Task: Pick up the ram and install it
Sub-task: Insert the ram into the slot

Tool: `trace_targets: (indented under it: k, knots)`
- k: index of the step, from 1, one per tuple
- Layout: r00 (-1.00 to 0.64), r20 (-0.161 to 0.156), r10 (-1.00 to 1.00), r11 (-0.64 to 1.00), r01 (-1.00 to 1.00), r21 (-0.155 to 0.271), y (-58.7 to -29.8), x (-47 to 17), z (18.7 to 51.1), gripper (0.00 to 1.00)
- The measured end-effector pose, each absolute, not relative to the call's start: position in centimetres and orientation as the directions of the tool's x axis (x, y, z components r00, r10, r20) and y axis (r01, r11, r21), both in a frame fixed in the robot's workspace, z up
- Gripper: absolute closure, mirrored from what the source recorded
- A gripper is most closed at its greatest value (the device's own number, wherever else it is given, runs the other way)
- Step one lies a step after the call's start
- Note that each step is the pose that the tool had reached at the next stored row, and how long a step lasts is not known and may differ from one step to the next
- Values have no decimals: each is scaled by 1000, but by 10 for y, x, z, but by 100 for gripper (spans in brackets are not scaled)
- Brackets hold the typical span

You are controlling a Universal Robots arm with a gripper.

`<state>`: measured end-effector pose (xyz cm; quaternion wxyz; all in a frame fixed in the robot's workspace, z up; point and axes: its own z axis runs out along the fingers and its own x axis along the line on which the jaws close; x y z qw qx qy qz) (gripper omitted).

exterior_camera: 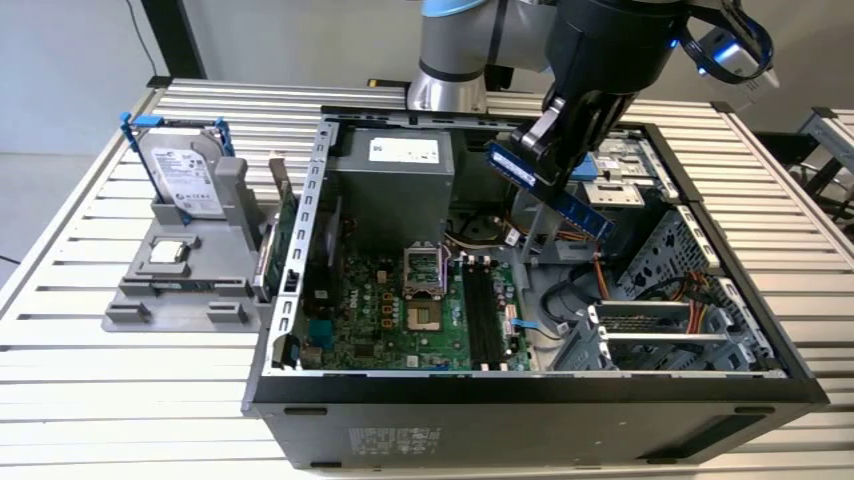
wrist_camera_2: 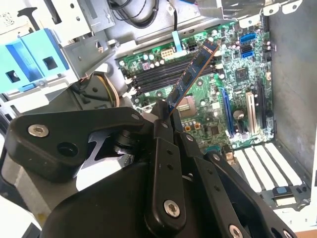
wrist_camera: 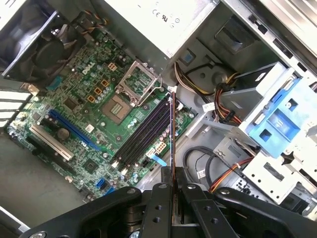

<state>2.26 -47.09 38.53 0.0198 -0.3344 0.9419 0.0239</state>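
The ram is a long blue-green stick that hangs tilted above the open computer case, over the side at the exterior view's right. My gripper is shut on the middle of it. In the second wrist view the ram juts out from the gripper and points toward the black memory slots on the motherboard. Edge-on in the first wrist view, the ram is a thin line leaving the gripper, lying at a clear angle to the memory slots below it. It stays above the board.
A silver hard drive in a blue frame stands on a grey fixture at the exterior view's left, outside the case. Inside are the power supply, the empty processor socket, loose cables and a blue drive bay.
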Motion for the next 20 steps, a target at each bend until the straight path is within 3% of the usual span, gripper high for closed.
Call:
trace_targets:
  k: [20]
  knots:
    - [-838,-53,-543,838,-545,32,-471,23,385,100]
